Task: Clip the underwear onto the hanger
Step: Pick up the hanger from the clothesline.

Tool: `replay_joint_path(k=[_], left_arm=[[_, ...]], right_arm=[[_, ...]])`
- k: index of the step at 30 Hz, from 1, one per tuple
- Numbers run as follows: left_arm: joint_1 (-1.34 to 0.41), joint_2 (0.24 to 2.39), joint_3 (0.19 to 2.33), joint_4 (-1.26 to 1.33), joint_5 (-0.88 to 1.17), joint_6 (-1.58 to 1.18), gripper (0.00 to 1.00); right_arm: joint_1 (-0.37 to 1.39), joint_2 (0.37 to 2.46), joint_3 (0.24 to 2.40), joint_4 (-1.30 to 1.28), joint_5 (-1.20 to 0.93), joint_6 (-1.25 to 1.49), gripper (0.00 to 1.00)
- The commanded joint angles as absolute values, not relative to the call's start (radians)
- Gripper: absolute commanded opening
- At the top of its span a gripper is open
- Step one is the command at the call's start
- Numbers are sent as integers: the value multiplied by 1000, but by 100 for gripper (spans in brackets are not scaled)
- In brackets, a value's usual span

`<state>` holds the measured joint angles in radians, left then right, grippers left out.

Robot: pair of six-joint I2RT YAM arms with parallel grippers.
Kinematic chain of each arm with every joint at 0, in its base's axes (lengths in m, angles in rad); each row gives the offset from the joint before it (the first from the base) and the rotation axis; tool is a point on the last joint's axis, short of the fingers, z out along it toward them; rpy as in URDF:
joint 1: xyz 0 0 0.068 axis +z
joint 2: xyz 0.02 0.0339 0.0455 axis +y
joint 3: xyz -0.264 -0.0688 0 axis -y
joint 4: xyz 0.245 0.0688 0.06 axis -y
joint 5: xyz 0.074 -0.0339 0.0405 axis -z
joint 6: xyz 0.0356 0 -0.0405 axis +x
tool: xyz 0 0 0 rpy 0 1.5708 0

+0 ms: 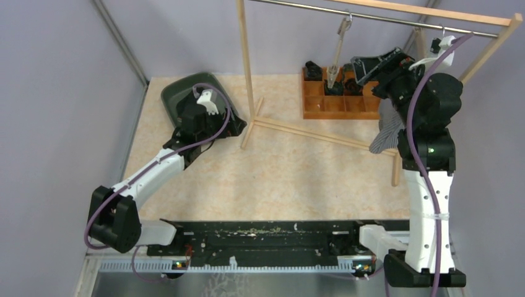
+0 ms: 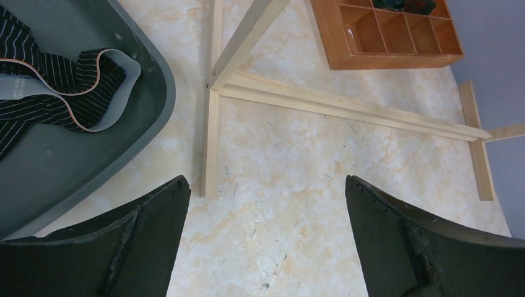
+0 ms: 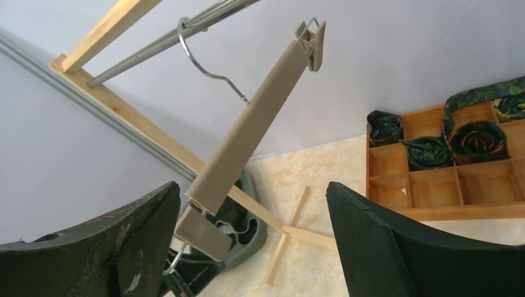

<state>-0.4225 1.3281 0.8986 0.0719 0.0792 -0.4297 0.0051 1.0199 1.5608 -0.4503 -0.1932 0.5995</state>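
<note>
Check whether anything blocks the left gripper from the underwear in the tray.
Nothing visible does. The underwear lies uncovered in the tray; only the tray's rim lies between it and the open left gripper.

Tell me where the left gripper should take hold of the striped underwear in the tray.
Pinch the grey waistband where it folds over at the end of the underwear nearest the tray rim, coming down from above, jaws across the band. That fold looks raised; the rest lies bunched in folds.
</note>
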Motion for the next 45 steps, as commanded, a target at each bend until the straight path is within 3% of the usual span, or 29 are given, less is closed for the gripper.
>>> replay_joint_path(k=[1, 16, 23, 28, 33, 45], left_arm=[[-415, 1315, 894, 98, 83, -430, 100], [-416, 1306, 885, 99, 81, -427, 100], [-415, 1298, 866, 108, 82, -433, 100], [-415, 1289, 853, 113, 84, -437, 100], [-415, 1286, 844, 114, 79, -437, 100], [-416, 1303, 837, 126, 87, -448, 100]], right_arm=[[12, 1037, 1600, -444, -246, 625, 88], [139, 1087, 1648, -494, -191, 573, 88], [294, 1145, 1707, -591, 14, 458, 88], [337, 1163, 1707, -610, 127, 407, 83], [339, 1153, 1675, -584, 186, 385, 70], [339, 1133, 1681, -594, 229, 361, 61]])
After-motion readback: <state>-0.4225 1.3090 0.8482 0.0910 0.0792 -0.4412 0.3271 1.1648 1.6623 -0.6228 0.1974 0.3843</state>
